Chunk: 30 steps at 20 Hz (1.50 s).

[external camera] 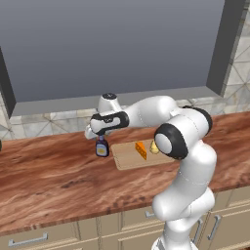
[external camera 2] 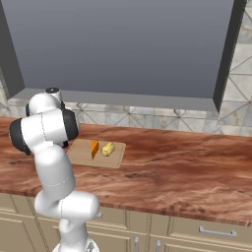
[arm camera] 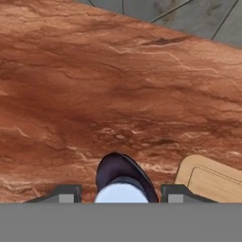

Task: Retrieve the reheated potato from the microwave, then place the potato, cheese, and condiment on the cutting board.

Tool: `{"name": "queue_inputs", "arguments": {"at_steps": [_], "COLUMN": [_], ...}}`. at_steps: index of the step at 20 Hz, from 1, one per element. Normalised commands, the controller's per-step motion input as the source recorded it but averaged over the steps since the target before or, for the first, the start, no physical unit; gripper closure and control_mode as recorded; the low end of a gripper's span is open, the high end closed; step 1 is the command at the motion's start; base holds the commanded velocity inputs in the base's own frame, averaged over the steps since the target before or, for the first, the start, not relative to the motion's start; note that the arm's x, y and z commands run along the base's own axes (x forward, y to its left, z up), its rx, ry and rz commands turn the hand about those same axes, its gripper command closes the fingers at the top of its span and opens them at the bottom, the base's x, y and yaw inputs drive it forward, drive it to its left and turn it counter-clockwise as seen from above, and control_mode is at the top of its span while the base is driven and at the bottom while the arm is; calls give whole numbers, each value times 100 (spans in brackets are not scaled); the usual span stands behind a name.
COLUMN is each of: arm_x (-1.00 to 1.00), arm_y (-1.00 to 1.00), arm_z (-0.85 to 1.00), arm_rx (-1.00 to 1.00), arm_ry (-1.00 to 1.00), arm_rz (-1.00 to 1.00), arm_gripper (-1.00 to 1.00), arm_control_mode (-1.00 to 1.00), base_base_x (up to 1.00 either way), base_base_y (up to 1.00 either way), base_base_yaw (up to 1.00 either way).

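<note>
Two fingers [arm camera: 121, 193] flank the dark, white-labelled condiment [external camera: 101, 147], spread bottle-wide; grip unclear.

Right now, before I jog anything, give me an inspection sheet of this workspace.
Surface: reddish wood counter.
Job's things: cheese and potato on the board; bottle upright on the counter, left of the board.
Clutter: nothing seen.
Hand: above the bottle, fingers on either side of it; contact not clear.
Cables: nothing seen.
Surroundings: tiled wall, grey recess above, cabinets below.
</note>
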Motion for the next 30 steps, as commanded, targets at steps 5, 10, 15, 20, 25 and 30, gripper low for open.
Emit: {"name": "queue_inputs", "arguments": {"at_steps": [5,10,15,20,25,30], "arm_x": [0,-1,-23,-39,-36,-31], "arm_y": [0,0,-10,-30,-48,-51], "arm_z": [0,1,30,36,20,9], "arm_rx": [0,0,0,0,-2,-4], "arm_ry": [-1,0,0,0,-1,-3], "arm_rz": [0,0,0,-1,-2,-1], "arm_gripper": [100,100,100,100,100,100], "arm_control_mode": [-100,-100,-100,-100,-100,-100], "base_base_x": [0,0,0,0,0,0], "base_base_y": [0,0,0,0,0,0], "base_base_yaw": [0,0,0,0,0,0]}}
